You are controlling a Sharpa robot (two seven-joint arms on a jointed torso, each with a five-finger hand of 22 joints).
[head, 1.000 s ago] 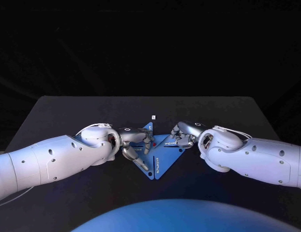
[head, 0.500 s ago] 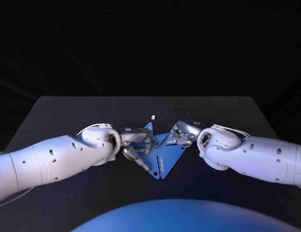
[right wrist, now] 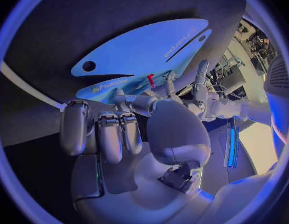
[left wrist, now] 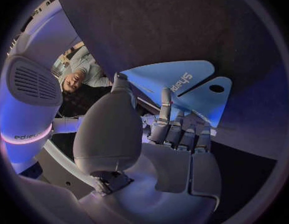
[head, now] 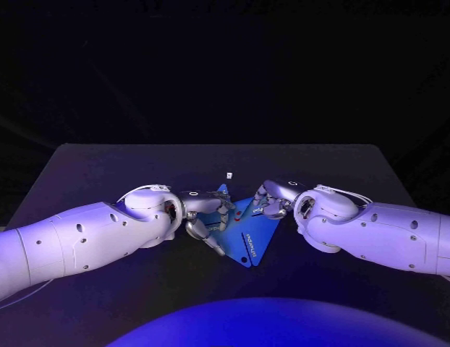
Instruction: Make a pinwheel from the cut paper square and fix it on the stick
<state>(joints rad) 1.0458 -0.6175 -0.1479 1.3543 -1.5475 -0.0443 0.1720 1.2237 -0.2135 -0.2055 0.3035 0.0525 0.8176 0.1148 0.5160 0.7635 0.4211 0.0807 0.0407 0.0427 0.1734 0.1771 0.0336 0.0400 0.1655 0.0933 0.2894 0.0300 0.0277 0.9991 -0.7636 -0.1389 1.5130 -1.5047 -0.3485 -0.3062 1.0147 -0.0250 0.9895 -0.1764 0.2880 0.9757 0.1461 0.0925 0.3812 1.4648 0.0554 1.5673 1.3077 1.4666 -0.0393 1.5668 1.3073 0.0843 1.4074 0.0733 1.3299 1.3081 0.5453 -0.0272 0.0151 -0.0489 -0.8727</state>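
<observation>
The blue cut paper square (head: 249,237) is held above the table's middle with its flaps lifted between my two hands. My left hand (head: 200,210) grips the flaps from the left, fingers curled against the paper (left wrist: 176,82), thumb raised behind a flap. My right hand (head: 273,199) pinches the paper (right wrist: 144,50) from the right, fingertips beside a small red pin (right wrist: 151,79). A punched hole (right wrist: 88,65) shows near one flap tip.
A tiny white piece (head: 229,174) lies on the black table (head: 100,166) just behind the hands. Both white arms reach in low over the table's front half.
The paper's lower tip has swung to the right and the sheet has turned a little. Both hands stay on it, drawn slightly nearer each other.
</observation>
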